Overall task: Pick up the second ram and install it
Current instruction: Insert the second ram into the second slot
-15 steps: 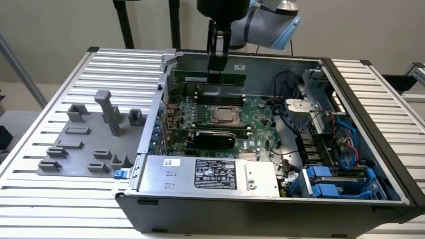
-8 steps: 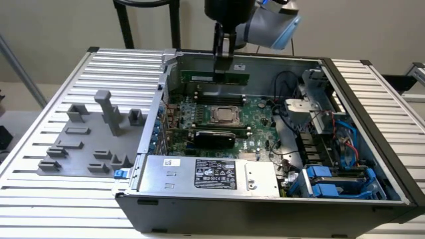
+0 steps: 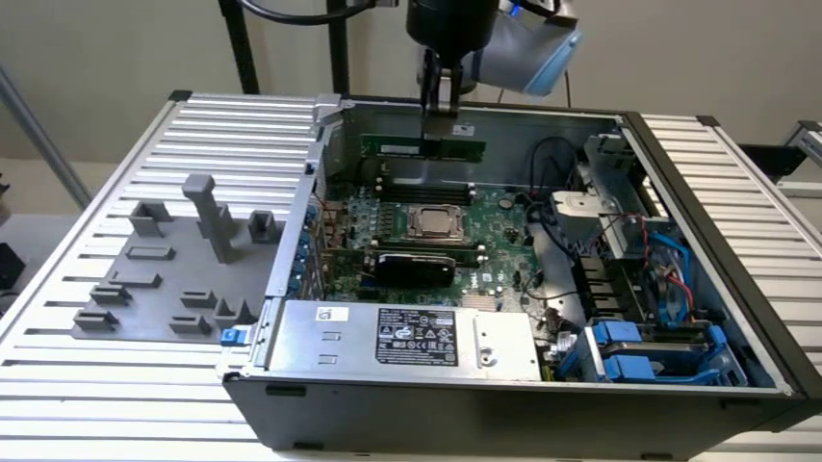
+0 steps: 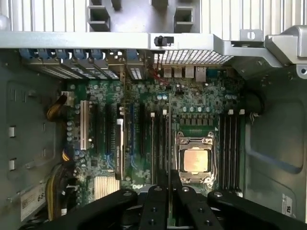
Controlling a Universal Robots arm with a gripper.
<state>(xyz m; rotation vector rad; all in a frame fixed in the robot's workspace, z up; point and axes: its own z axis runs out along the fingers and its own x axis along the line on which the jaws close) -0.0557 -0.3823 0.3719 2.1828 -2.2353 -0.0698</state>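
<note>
Gripper (image 3: 440, 133) comes down through the open top of the computer case (image 3: 514, 409). The fingers (image 4: 154, 203) are clenched narrow on the second ram (image 3: 396, 146), pinching its upper edge near mid-length. The stick is level and on edge, high over the black memory slots (image 3: 418, 178) on the near side of the CPU socket. Its lower edge is clear of the slots.

The case's far wall (image 3: 526, 120) is well beyond the stick. The CPU socket (image 3: 437, 223) sits on the far side of the slots. Black cables (image 3: 546, 159) lie towards the exterior view's right, apart from the stick. There is open room above. A grey fixture tray (image 3: 167, 289) lies on the slatted counter (image 3: 115, 385), well apart.
</note>
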